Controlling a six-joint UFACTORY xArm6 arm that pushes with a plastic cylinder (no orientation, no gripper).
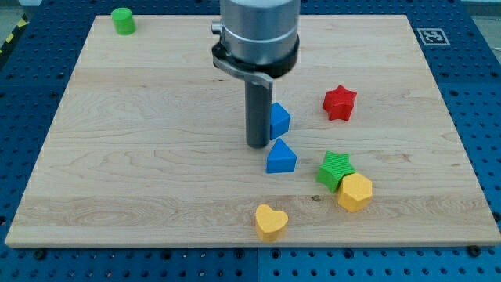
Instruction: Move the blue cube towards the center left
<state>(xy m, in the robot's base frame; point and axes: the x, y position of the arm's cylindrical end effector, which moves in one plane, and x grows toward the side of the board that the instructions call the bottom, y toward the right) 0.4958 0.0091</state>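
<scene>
The wooden board (117, 157) fills most of the view on a blue pegboard table (23, 94), and my arm's grey housing (258, 35) comes down over its far centre, ending in the dark rod. There are no fingers on this rig to open or clench, only the rod; my tip (259, 146) sits on the board just left of the blue cube (279, 120), touching it or nearly so, I can't tell which. The cube lies a little right of centre, partly hidden behind the rod. Just near of it is the blue triangle (281, 157), close to my tip on its right. Further right sit the red star (340, 103), and, nearer, the green star (337, 169) touching the yellow hexagon (355, 192). A yellow heart (271, 221) lies near the front edge, and a green cylinder (123, 20) is well apart at the far left corner. I judge the push hasn't properly started: my tip is on the wrong side for a leftward shove. The next move calls for rounding the cube to its right face, staying clear of the triangle, then pushing it left across the open middle.
</scene>
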